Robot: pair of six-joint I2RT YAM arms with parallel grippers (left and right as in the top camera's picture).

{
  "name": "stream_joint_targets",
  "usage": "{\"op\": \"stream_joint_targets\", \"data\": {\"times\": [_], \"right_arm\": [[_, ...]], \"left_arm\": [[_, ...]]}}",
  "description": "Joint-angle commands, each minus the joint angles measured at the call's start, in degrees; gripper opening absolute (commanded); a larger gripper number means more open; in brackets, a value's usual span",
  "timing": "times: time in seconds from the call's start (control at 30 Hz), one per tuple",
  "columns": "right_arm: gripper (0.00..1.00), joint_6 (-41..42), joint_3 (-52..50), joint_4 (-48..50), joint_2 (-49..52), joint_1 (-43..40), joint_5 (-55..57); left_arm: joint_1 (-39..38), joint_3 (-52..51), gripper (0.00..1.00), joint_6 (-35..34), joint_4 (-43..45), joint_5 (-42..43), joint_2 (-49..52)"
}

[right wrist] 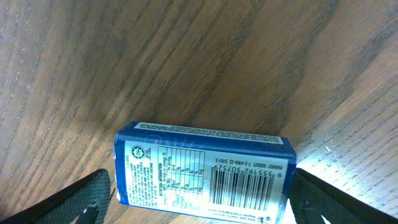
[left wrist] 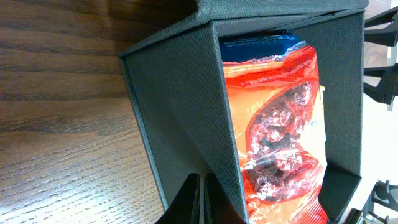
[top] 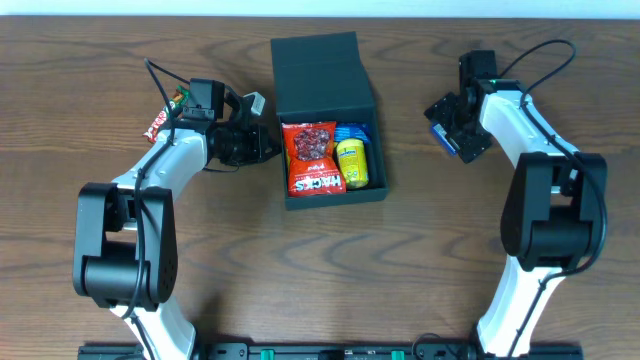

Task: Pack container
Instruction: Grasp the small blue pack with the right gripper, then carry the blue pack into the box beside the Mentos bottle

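**Operator:** Where is my left end effector?

**Spotter:** Your left end effector [left wrist: 200,198] has its fingers pressed together, right beside the outside of the container's [top: 330,120] left wall. The container sits on the desk [top: 420,250] just ahead of those fingers. Its lid is flipped open at the far side. Inside are a red packet [top: 311,158], a yellow pack [top: 351,163] and a blue bag [top: 350,133].

**Operator:** And my right?

**Spotter:** Your right end effector [top: 447,128] is well apart from the container. Its fingers are spread wide, one at each end of a blue box [right wrist: 202,177] lying between them. I cannot tell whether they are pressing on it.
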Motion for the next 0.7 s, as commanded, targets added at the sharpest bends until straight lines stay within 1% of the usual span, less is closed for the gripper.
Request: {"op": "stream_joint_targets", "data": {"times": [0.0, 0.27, 0.6, 0.67], "right_arm": [[0.91, -1.1, -0.2, 0.1, 1.0, -0.9, 1.3], [0.91, -1.1, -0.2, 0.3, 1.9, -1.0, 0.2], [0.8, -1.1, -0.2, 0.1, 2.0, -1.0, 0.2], [0.79, -2.2, -0.2, 0.1, 2.0, -1.0, 0.2]], "left_arm": [[-0.2, -0.5, 0.06, -0.4, 0.0, 1.0, 0.7], [-0.2, -0.5, 0.06, -0.4, 0.0, 1.0, 0.7], [-0.2, -0.5, 0.06, -0.5, 0.0, 1.0, 0.7], [-0.2, -0.5, 0.06, -0.5, 0.0, 1.0, 0.7]]}}
